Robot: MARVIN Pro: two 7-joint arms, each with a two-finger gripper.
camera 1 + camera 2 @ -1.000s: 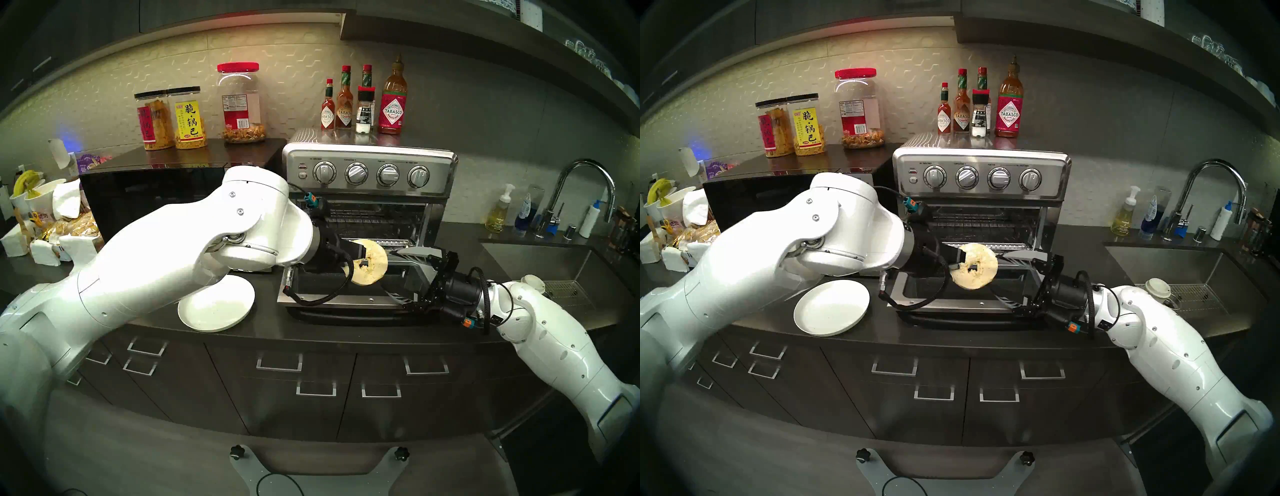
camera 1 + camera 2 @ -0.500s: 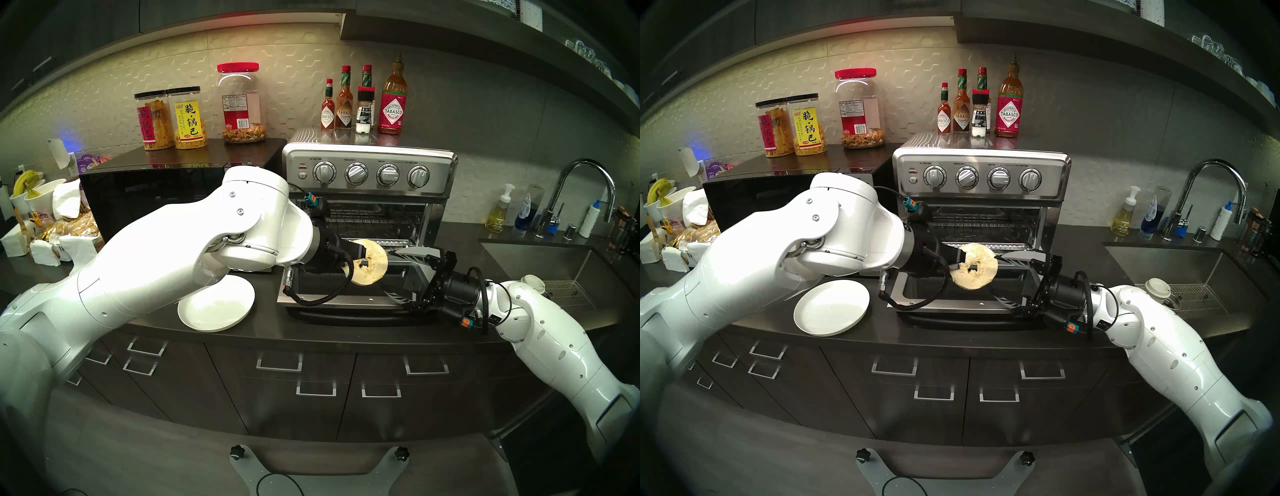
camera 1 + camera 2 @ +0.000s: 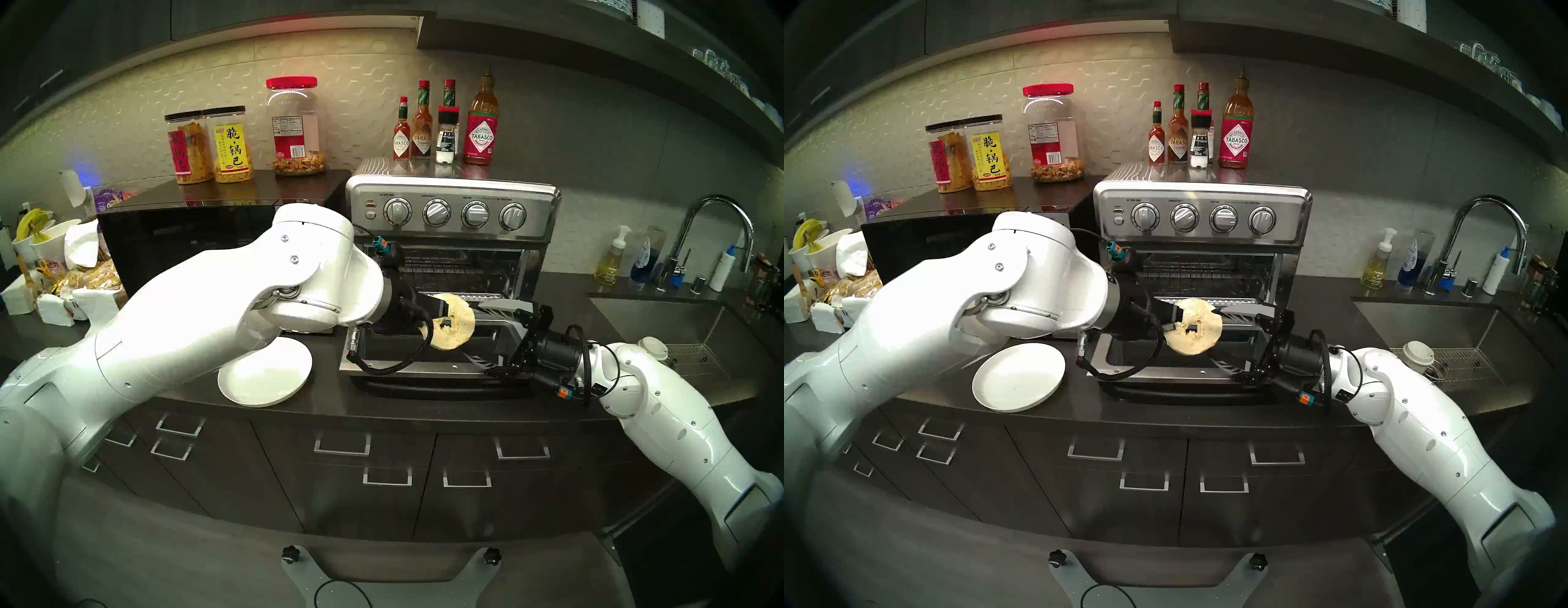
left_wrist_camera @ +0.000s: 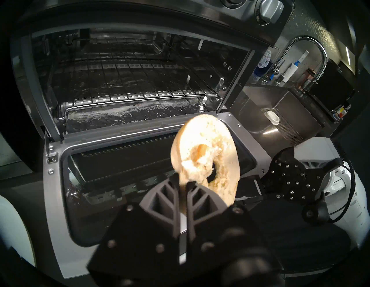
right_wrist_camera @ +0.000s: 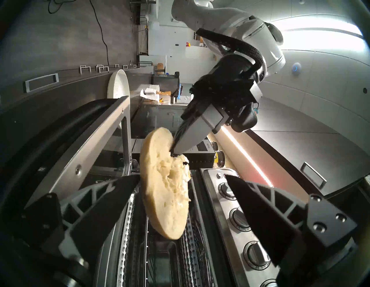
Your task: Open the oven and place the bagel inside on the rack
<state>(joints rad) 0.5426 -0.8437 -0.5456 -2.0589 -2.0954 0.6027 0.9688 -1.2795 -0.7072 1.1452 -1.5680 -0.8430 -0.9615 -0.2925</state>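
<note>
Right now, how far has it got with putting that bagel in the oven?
Done: the oven door is down. In hand: the left gripper pinches the bagel on edge above the door, with the open right gripper either side of it. Left: laying it on the rack, which is bare.

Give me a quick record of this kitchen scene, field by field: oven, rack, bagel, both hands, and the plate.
oven: door down, cavity open
rack: inside the oven, nothing on it
bagel: held on edge above the open door, not yet on the rack
left hand: shut on the bagel
right hand: open, its fingers either side of the bagel, not gripping
plate: white, on the counter left of the oven, nothing on it
</note>
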